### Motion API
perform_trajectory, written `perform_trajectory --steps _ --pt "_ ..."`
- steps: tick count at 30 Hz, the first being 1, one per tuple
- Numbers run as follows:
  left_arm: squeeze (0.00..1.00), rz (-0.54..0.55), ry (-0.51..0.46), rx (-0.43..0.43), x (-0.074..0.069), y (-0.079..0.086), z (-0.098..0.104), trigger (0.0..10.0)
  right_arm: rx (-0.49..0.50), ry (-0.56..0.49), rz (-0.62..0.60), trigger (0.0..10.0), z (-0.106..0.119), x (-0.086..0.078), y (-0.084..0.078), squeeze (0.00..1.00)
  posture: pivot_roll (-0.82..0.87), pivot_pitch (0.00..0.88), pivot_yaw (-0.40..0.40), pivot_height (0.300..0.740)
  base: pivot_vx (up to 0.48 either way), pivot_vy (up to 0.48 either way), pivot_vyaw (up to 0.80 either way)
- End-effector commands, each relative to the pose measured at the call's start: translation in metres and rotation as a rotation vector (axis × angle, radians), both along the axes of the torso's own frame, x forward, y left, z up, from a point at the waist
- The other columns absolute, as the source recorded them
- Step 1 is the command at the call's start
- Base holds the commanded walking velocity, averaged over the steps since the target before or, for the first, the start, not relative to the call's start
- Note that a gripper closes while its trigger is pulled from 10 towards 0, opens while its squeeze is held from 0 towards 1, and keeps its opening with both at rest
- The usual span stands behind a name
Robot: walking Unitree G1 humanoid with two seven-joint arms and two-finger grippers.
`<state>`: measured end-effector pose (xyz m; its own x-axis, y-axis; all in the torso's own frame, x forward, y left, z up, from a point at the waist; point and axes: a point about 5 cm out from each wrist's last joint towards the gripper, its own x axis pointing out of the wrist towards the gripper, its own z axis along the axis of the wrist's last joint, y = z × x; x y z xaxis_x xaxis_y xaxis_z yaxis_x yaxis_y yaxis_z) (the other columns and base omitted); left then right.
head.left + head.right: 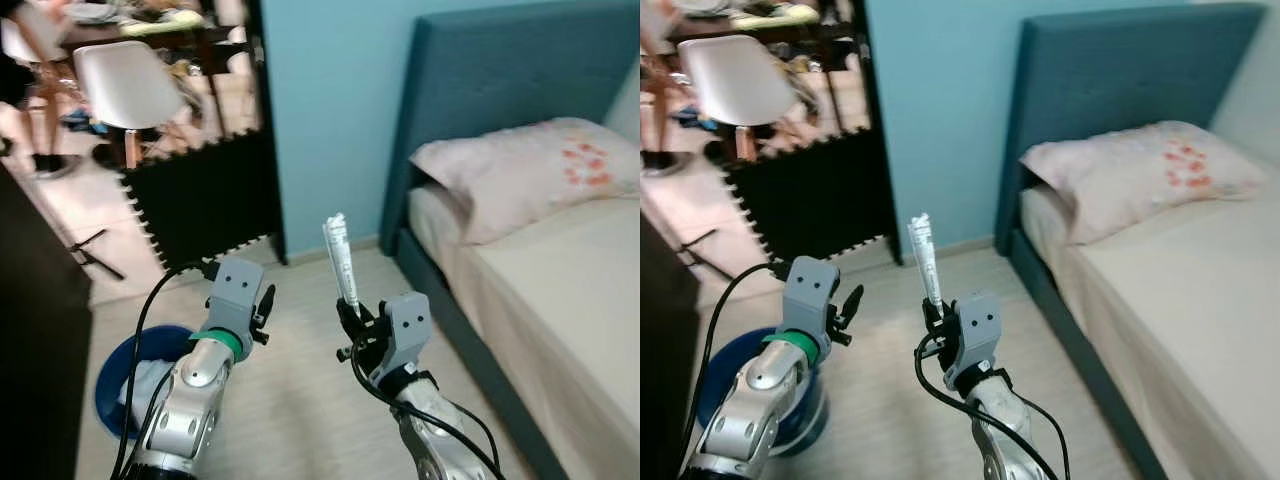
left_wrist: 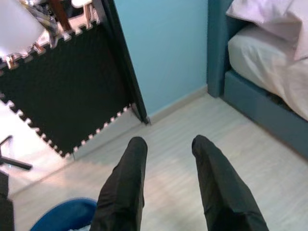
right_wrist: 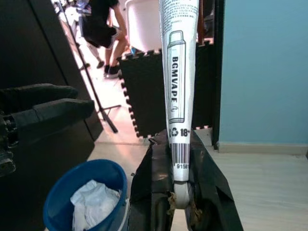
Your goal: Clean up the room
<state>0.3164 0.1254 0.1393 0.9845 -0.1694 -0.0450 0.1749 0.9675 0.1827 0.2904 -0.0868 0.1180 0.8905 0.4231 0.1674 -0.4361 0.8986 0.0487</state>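
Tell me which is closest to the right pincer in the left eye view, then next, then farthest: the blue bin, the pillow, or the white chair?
From the right pincer, holding a white packet:
1. Blue bin, on the floor to its left.
2. Pillow, on the bed to its right.
3. White chair, far off past the doorway.

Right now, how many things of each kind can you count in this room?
Bed: 1
Pillow: 1
Blue bin: 1
White chairs: at least 2
Black foam mat: 1
White packet, held in the right gripper: 1
Total: at least 7
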Motion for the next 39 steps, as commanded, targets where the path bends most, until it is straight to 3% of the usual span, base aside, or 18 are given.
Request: perform_trajectory --steps 1,23,39 --pt "0.00 0.001 0.024 0.010 -0.0013 0.0007 -0.0054 10.0 0.001 0.010 0.006 10.0 -0.0031 -0.0014 0.0016 0.00 -0.11 0.043 0.078 0.720 0.000 0.000 0.73" --pt "0.00 0.050 0.022 0.034 0.0010 0.0056 -0.0066 10.0 0.006 0.001 0.023 10.0 -0.0005 -0.0012 0.0040 0.00 -0.11 0.050 0.078 0.720 0.000 0.000 0.72" --pt "0.00 0.094 0.030 0.055 0.0039 0.0089 -0.0087 10.0 0.022 0.003 -0.011 10.0 0.0008 0.0008 0.0001 0.00 -0.11 0.060 0.080 0.720 0.427 0.000 0.40"
